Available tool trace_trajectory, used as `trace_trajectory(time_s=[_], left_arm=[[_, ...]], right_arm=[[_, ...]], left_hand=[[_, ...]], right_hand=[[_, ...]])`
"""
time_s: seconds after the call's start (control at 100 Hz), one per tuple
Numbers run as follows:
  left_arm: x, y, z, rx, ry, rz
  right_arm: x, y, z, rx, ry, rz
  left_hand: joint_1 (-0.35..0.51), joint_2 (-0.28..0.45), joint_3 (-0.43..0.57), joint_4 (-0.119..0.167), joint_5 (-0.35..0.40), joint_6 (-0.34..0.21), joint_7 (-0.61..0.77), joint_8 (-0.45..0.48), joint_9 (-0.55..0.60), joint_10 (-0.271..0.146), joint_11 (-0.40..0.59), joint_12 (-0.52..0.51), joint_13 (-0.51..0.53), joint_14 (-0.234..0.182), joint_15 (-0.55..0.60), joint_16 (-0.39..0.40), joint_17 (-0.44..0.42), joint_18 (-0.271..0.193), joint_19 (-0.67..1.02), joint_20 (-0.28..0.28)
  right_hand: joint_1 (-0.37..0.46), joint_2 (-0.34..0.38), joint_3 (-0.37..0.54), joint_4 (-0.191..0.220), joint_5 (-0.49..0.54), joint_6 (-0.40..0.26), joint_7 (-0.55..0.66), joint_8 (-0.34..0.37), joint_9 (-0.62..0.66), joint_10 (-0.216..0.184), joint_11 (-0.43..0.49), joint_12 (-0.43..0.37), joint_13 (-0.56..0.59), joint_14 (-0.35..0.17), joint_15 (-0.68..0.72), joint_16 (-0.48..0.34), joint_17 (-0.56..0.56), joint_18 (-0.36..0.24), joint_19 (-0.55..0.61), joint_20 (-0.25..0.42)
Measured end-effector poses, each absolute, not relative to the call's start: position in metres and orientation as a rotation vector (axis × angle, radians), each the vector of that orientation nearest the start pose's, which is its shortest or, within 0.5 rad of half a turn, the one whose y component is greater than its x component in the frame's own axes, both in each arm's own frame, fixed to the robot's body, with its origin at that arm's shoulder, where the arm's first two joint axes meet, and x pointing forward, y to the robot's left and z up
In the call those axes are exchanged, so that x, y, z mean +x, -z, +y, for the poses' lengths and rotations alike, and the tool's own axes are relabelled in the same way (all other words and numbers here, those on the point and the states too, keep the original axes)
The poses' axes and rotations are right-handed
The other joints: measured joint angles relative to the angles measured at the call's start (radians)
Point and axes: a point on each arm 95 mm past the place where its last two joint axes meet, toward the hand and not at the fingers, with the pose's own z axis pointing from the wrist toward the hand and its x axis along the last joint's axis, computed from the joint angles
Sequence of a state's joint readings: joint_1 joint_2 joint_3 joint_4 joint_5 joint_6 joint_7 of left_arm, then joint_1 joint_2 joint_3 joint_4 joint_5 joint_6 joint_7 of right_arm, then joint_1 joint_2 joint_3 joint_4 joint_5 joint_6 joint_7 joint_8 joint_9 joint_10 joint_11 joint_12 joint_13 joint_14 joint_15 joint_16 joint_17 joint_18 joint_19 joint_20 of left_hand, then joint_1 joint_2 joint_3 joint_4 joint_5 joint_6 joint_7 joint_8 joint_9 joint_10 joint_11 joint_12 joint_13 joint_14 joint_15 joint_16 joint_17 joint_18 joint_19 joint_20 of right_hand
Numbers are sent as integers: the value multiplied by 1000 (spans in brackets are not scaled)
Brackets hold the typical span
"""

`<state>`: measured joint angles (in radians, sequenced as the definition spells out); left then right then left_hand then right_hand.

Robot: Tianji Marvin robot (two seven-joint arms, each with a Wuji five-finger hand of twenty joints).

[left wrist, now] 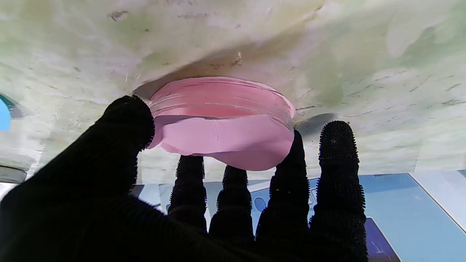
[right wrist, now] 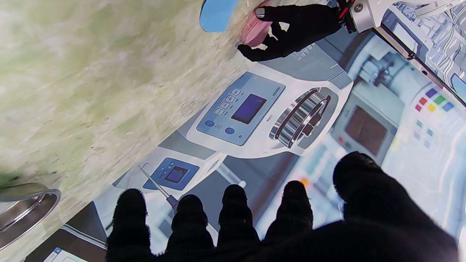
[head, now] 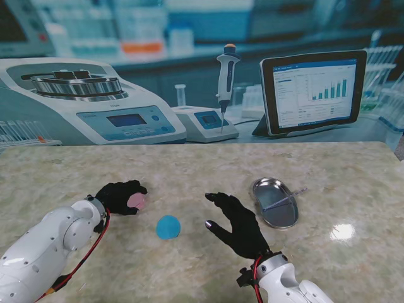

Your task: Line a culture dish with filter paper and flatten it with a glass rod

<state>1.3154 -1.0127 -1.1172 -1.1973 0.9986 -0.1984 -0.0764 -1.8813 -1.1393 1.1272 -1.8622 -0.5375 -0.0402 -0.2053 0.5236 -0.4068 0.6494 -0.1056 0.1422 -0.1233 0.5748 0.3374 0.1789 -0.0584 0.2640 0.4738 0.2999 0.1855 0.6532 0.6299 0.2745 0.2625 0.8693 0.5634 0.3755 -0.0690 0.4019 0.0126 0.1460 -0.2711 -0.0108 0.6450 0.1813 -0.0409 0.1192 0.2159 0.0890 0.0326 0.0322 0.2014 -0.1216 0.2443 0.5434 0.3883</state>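
A clear culture dish stands on the marble table. A pink filter paper lies tilted across its mouth, one edge inside and the other sticking out over the rim. My left hand cups it, with the thumb at one side of the paper and the fingertips at the other. In the stand view only a pink patch shows under that hand. The glass rod lies across a metal tray. My right hand hovers open between a blue disc and the tray, holding nothing.
The blue paper disc lies flat between my two hands. The metal tray is at my right hand's far right. A printed lab backdrop rises behind the table's far edge.
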Motion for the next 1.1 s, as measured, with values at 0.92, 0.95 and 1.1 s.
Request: trace_trajectory(time_s=[0.92, 0.95, 1.1], left_arm=[[445, 350, 80, -1203, 1289, 1765], [443, 348, 80, -1202, 1293, 1763], [427, 342, 83, -1209, 1315, 1761]], right_arm=[[289, 331, 75, -2018, 2374, -1363], [289, 331, 75, -2018, 2374, -1363], [289, 331, 75, -2018, 2374, -1362]], left_hand=[[33, -22, -6, -13, -11, 1, 97, 47, 0, 6, 13, 0, 26, 22, -1, -3, 44, -15, 18, -9], [33, -22, -6, -13, -11, 1, 98, 47, 1, 6, 13, 0, 26, 22, -1, -3, 44, -15, 22, -9], [35, -22, -6, -13, -11, 1, 103, 47, 1, 7, 13, 0, 27, 22, -1, -3, 44, -15, 24, -9]], right_hand=[[11, 0, -11, 0, 0, 0, 0, 12, 0, 0, 0, -7, 0, 0, 0, 0, 0, 0, 0, 0], [11, 0, -11, 0, 0, 0, 0, 12, 0, 0, 0, -7, 0, 0, 0, 0, 0, 0, 0, 0], [11, 0, -11, 0, 0, 0, 0, 12, 0, 0, 0, -7, 0, 0, 0, 0, 0, 0, 1, 0]])
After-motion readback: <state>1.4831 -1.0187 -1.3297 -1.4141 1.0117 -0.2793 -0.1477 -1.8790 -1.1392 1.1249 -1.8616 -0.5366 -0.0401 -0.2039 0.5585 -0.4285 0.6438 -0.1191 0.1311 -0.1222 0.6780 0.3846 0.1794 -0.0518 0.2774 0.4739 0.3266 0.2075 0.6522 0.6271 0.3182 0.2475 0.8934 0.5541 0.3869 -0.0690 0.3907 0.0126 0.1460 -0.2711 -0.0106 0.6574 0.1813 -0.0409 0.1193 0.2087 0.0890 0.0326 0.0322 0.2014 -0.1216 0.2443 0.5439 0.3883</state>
